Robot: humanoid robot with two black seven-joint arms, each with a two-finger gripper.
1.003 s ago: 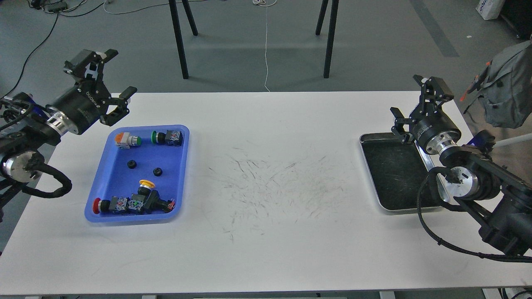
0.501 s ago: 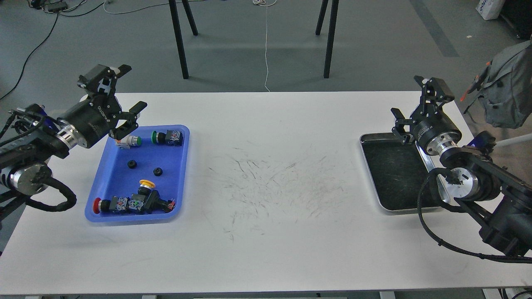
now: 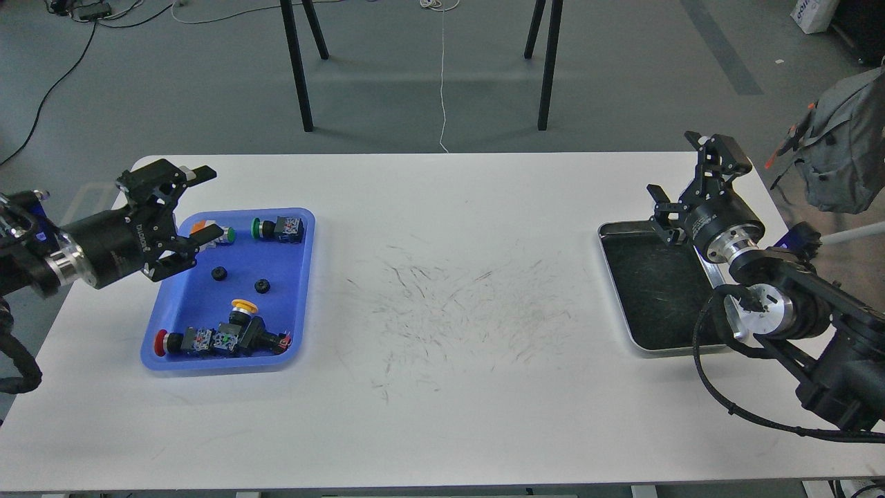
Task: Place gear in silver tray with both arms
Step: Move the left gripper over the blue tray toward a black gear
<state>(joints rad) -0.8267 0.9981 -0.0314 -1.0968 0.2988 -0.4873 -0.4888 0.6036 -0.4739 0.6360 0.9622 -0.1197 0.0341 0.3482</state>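
Note:
Two small black gears lie in the blue plastic tray (image 3: 290,332) at the left: one (image 3: 220,273) nearer my left gripper, one (image 3: 262,284) just right of it. My left gripper (image 3: 201,205) is open and empty over the tray's upper left corner, fingers spread wide. The silver tray (image 3: 615,290) sits at the right with a dark, scratched bottom and nothing in it. My right gripper (image 3: 681,169) is open and empty over the silver tray's far right corner.
The blue tray also holds several push-button switches with red, yellow, green and orange caps (image 3: 228,337). The white table (image 3: 442,304) has scuff marks in the middle. Black legs stand behind the table; a grey bag (image 3: 843,145) hangs at the far right.
My left gripper has come down and to the left, and is still over the blue tray's upper left corner. My right gripper has barely moved.

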